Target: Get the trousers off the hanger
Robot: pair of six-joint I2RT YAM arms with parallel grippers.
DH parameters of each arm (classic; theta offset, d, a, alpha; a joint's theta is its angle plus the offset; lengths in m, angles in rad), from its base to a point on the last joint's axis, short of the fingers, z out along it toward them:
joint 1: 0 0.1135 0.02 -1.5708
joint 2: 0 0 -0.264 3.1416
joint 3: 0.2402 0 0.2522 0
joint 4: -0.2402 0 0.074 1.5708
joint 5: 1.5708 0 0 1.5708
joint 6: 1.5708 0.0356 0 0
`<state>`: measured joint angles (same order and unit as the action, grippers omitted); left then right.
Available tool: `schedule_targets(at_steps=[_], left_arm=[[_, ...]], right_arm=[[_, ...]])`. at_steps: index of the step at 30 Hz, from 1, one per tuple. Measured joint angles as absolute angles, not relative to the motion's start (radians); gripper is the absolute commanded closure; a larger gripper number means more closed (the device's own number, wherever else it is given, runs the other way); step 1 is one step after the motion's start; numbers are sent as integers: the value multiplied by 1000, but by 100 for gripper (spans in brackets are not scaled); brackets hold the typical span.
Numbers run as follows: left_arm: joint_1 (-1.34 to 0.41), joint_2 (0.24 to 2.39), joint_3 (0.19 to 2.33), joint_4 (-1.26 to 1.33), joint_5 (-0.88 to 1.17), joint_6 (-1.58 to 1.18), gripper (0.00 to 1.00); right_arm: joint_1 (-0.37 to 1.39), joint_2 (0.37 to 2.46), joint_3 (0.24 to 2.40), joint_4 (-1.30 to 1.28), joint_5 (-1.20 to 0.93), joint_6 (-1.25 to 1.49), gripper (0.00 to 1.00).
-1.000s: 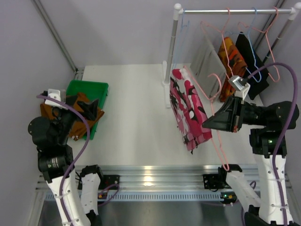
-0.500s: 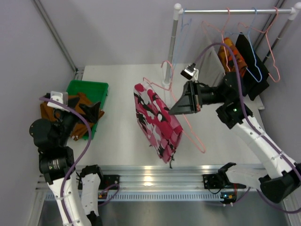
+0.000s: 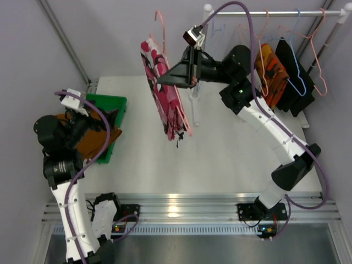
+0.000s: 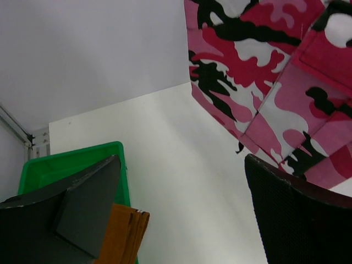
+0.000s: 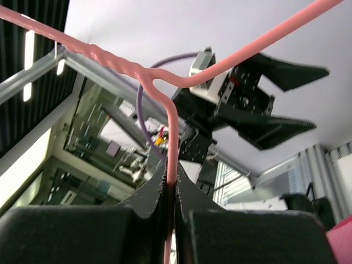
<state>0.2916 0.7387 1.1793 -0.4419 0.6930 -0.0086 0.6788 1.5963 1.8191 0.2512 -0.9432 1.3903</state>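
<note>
My right gripper (image 3: 161, 81) is shut on the wire of a pink hanger (image 3: 190, 107) and holds it high above the table's back left. In the right wrist view the fingers (image 5: 159, 190) pinch the hanger wire (image 5: 171, 126). The pink trousers (image 3: 165, 102) with white and black print hang from it, tilted; they fill the upper right of the left wrist view (image 4: 269, 82). My left gripper (image 3: 105, 124) is open and empty over the green bin (image 3: 104, 102), apart from the pink trousers. Mustard-brown trousers (image 3: 93, 142) lie in the bin, also in the left wrist view (image 4: 124, 231).
A white clothes rack (image 3: 264, 12) stands at the back right, its post (image 3: 201, 55) just behind the right gripper. On it hang an orange patterned garment (image 3: 272, 69), a black garment (image 3: 294, 71) and empty pink and blue hangers (image 3: 308, 60).
My right arm has swung the hanger with the pink trousers from the right side up and to the left. The left gripper has tilted a little toward it.
</note>
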Motion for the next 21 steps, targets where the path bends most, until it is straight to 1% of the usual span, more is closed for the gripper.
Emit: schedule_targets(at_steps=[3, 9, 16, 19, 21], left_arm=[[255, 801, 1179, -392, 678, 51, 1], [14, 882, 1172, -330, 522, 196, 1], [-360, 809, 1021, -158, 255, 214, 2], [-467, 780, 963, -118, 172, 214, 2], [-505, 778, 939, -86, 125, 208, 2]], right_arm=[[679, 1708, 1968, 217, -888, 1359, 100], [678, 1850, 2134, 168, -781, 1289, 100], [679, 1893, 2158, 106, -723, 1258, 100], [680, 1897, 2162, 72, -703, 1238, 100], [680, 1897, 2164, 62, -695, 1229, 100]])
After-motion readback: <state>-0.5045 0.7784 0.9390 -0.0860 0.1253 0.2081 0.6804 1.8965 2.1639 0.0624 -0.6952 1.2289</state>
